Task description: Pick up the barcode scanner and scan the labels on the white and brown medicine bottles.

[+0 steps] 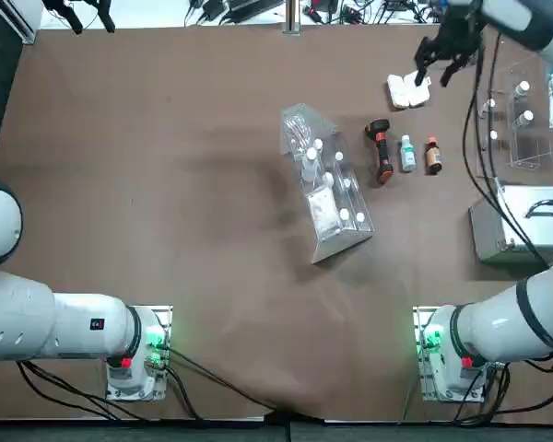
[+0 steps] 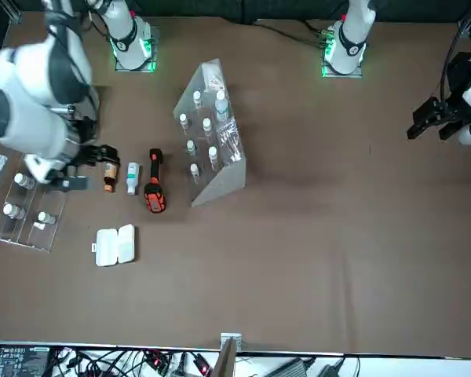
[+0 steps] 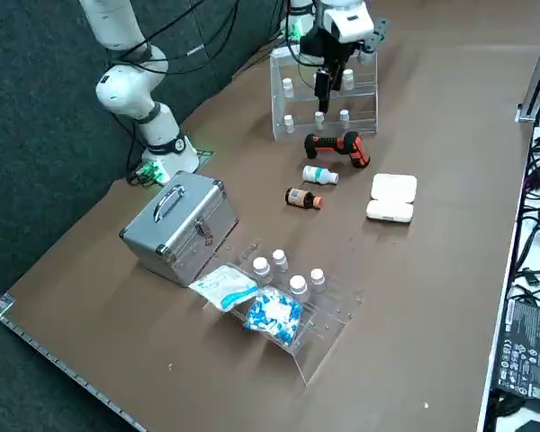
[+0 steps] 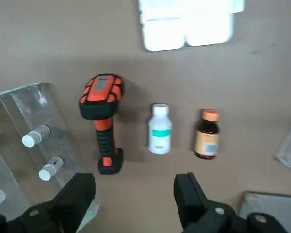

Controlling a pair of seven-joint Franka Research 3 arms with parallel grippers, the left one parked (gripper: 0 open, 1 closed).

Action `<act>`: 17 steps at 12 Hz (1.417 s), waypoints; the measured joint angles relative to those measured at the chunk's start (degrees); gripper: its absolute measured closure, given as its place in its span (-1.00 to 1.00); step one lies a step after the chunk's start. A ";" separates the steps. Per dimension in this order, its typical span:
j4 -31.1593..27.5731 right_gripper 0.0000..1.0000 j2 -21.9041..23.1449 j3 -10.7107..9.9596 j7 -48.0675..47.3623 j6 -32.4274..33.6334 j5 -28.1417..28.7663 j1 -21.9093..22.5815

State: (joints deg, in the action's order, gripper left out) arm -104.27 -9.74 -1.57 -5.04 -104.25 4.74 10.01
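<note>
The right gripper (image 4: 136,180) hangs spread and empty above the table (image 1: 166,230)'s right side, and an off-centre descent onto the scanner (image 4: 103,97), left of the white bottle (image 4: 160,136) and brown bottle (image 4: 207,138), could knock the nearer one.

White rounded arm segments (image 1: 516,324) carry black joint bands, red dots and loose black cables.

One barcode scanner (image 1: 380,150). Beside it: one white bottle (image 1: 407,154), one brown bottle (image 1: 433,156). Near it: one open white case (image 1: 409,90). Either side of it: two clear racks (image 1: 335,226), seven vials (image 2: 207,126) and four vials (image 3: 298,286). Well apart from it: one silver case (image 3: 182,225).
</note>
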 joint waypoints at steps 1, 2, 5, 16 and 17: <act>-2.06 -1.00 0.03 0.07 -0.37 -2.18 0.00 1.47; -3.77 -1.00 0.10 0.12 -0.80 -3.77 0.00 2.85; -8.26 -1.00 0.46 0.20 -1.59 -8.54 0.01 6.06; -23.87 -1.00 0.36 0.19 -5.56 -30.09 0.01 9.25; -24.71 -1.00 0.08 0.20 -7.65 -32.26 0.01 10.05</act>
State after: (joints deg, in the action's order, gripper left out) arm -128.98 -9.66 -1.37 -12.69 -136.50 4.75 20.06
